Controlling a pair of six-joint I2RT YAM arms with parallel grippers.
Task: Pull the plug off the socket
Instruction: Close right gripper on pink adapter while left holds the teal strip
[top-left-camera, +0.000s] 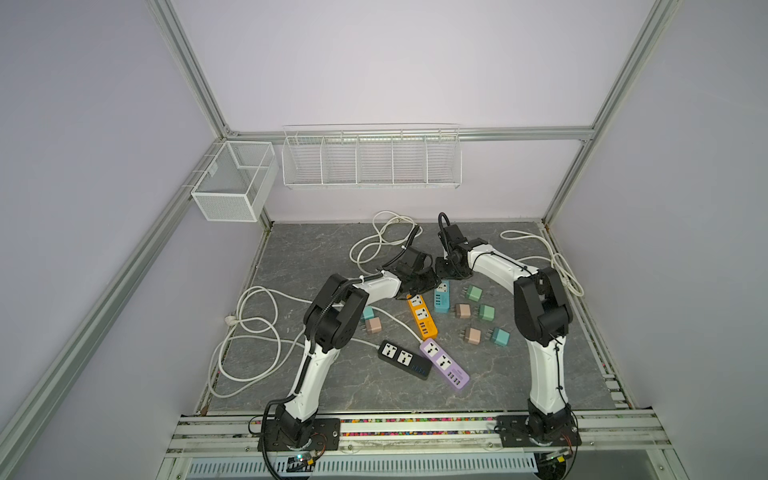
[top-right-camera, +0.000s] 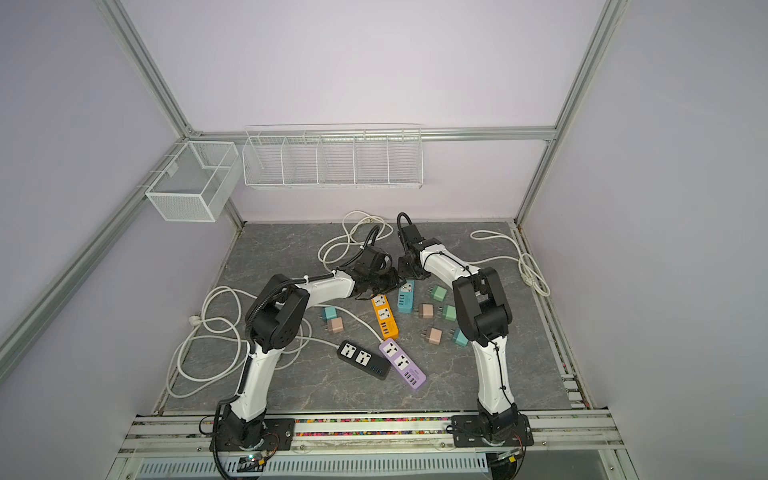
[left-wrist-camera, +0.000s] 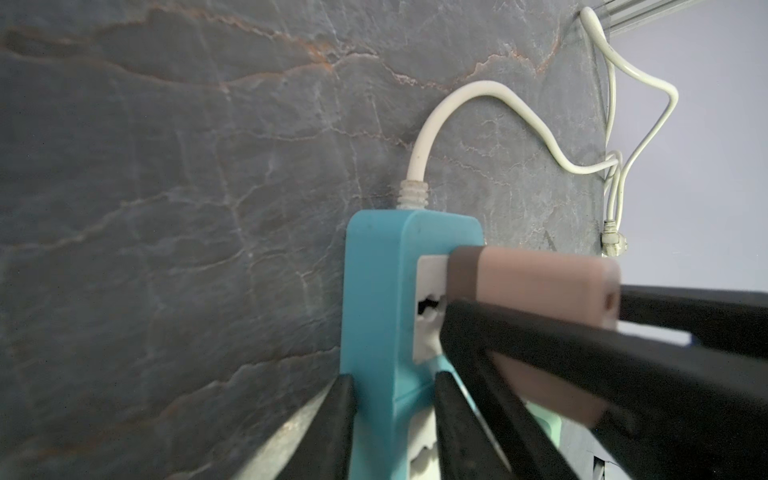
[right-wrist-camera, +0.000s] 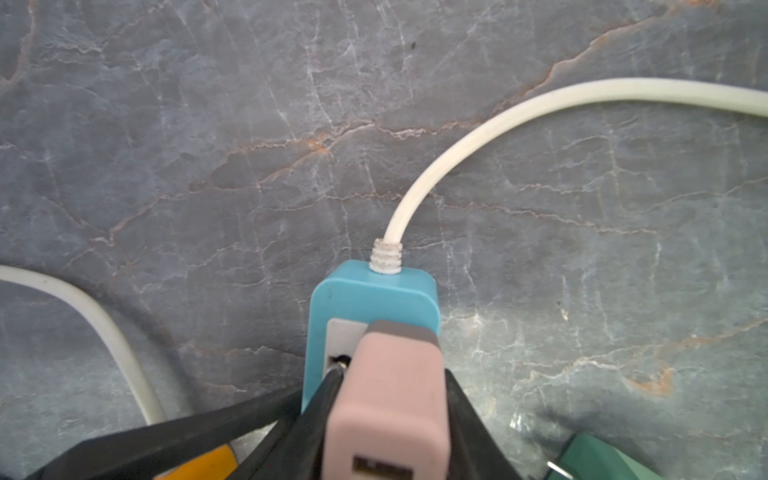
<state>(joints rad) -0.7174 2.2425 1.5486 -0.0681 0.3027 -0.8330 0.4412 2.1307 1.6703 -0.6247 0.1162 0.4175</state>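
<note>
- The pink plug (right-wrist-camera: 386, 415) is still in the socket (left-wrist-camera: 429, 270) at the far end of the blue power strip (left-wrist-camera: 374, 291). The strip lies on the bench (top-left-camera: 311, 257), far of centre, between the two arms.
- The plug's base looks flush with the socket face in the left wrist view. I see no gap there, so I judge the pull itself not yet made.
- The left gripper (left-wrist-camera: 395, 399) has its jaws closed in on the strip's body nearer than the plug, one finger against each long side. This reads as the bracing hold.
- The right gripper (right-wrist-camera: 392, 374) has its jaws drawn in on the plug, with a finger lying against each of its flat sides. The grip looks made.
- The strip's white cord (right-wrist-camera: 457, 158) runs slack from its far end, so it should not hold the strip back.
- Loose plugs (top-left-camera: 473, 293) lie on the bench to the right of the strip, with two more to the left.
- The orange strip (top-left-camera: 422, 316), black strip (top-left-camera: 403, 359) and purple strip (top-left-camera: 444, 363) lie nearer, with bare sockets in both top views.
- As I read it, reaching and gripping are done. What is left is a straight pull away from the socket face while the strip is held down.
</note>
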